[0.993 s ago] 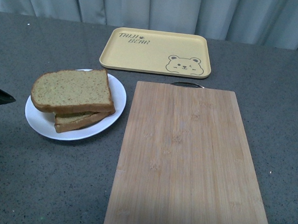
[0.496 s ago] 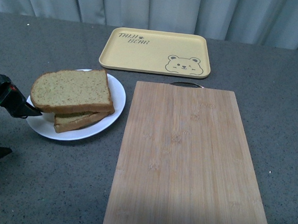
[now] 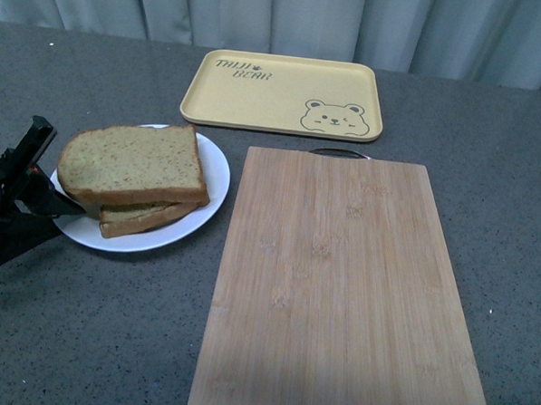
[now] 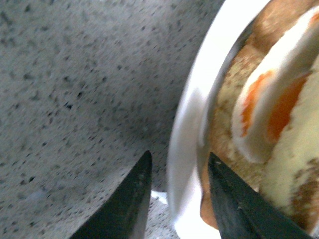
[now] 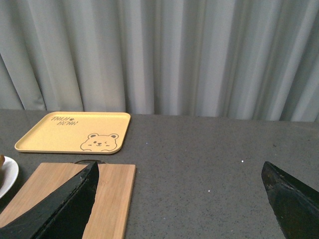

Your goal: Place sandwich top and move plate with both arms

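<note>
The white plate (image 3: 213, 177) sits at the left of the grey table. On it lies the sandwich top (image 3: 132, 163), a speckled tan slice resting flat over a lower slice. My left gripper (image 3: 57, 202) is at the plate's left rim, shut on the plate. In the left wrist view the white plate rim (image 4: 187, 149) passes between the two dark fingers (image 4: 132, 199), with egg and bread (image 4: 269, 104) just beyond. My right gripper (image 5: 182, 191) hangs open high above the table, with nothing between its fingers; it does not show in the front view.
A bamboo cutting board (image 3: 339, 288) lies right of the plate, reaching the table's near edge. A yellow bear tray (image 3: 285, 94) sits behind it, before the grey curtain. The board (image 5: 107, 191) and tray (image 5: 75, 132) also show in the right wrist view.
My left gripper came in from the left edge to the plate's left rim and closed on it. The plate and bread have not visibly shifted.
</note>
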Controlling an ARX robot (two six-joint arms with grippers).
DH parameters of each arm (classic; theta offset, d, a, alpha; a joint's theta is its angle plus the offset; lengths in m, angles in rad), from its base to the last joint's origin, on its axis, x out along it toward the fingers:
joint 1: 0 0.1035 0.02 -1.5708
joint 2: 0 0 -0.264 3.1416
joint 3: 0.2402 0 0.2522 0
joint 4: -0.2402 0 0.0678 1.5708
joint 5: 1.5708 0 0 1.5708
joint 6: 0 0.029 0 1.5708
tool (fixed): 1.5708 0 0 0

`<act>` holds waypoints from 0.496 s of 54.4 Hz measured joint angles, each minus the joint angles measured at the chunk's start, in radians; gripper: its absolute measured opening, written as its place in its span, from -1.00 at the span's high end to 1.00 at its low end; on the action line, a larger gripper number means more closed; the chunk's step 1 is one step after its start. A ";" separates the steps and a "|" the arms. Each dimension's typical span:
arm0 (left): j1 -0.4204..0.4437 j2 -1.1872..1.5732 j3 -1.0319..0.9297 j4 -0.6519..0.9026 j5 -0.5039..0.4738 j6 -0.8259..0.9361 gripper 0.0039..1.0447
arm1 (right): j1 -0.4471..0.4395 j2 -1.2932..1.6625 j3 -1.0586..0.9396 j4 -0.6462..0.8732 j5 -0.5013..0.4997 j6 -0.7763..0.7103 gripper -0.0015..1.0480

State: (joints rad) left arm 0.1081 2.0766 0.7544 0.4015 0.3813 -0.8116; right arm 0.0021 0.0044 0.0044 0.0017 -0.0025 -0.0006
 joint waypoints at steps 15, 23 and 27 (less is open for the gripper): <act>0.007 0.019 -0.005 0.110 0.088 -0.064 0.93 | 0.000 0.000 0.000 0.000 0.000 0.000 -0.82; 0.013 0.027 -0.059 0.221 0.102 -0.091 0.93 | 0.000 0.000 0.000 0.000 0.000 0.000 -0.82; 0.018 0.027 -0.093 0.289 0.117 -0.117 0.93 | 0.000 0.000 0.000 0.000 0.000 0.000 -0.82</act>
State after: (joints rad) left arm 0.1261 2.1036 0.6613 0.6907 0.4980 -0.9291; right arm 0.0021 0.0044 0.0044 0.0017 -0.0025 -0.0006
